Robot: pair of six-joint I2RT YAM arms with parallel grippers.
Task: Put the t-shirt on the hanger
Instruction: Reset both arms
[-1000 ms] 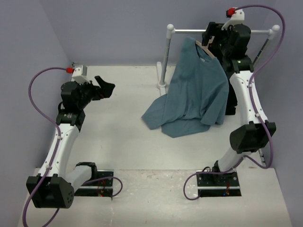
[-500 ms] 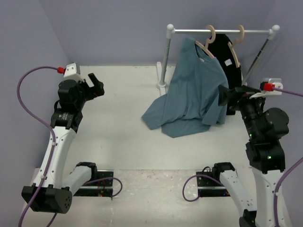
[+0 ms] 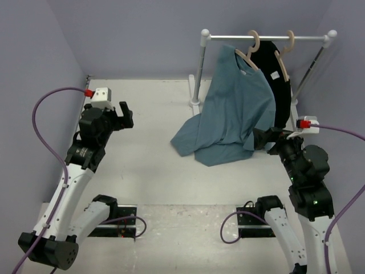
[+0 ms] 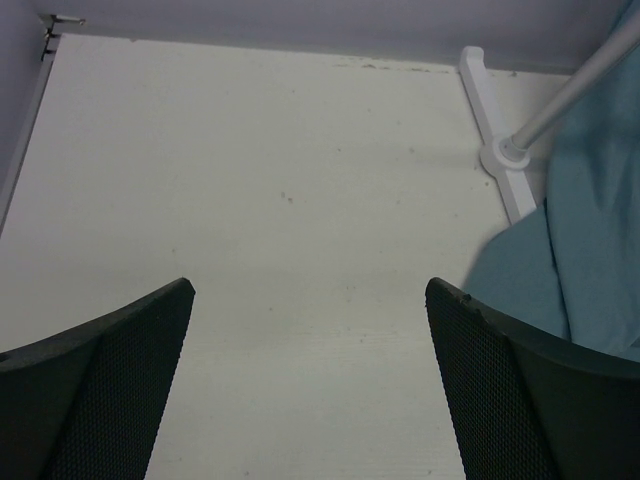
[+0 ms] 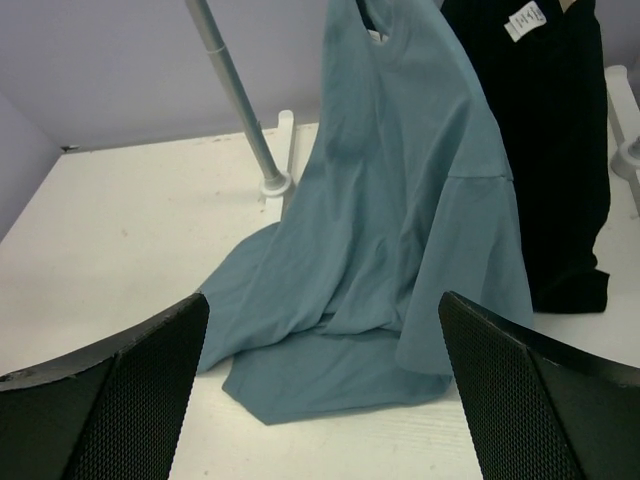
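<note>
The slate-blue t-shirt (image 3: 234, 108) hangs from the beige hanger (image 3: 251, 45) on the white rail, its lower part pooled on the table. It also shows in the right wrist view (image 5: 400, 230) and at the right edge of the left wrist view (image 4: 590, 250). My right gripper (image 3: 263, 138) is open and empty, just right of the shirt's hem, facing it. My left gripper (image 3: 124, 114) is open and empty over bare table at the left, well away from the shirt.
A black garment (image 3: 276, 85) hangs on a second beige hanger (image 3: 288, 48) to the right on the same rail (image 3: 268, 37). The rail's white post and foot (image 3: 195, 103) stand at the back middle. Purple walls close in both sides.
My right arm has dropped from the rail, pulled back to the right and come back toward the shirt's hem, open. My left gripper has shifted a little nearer and right.
</note>
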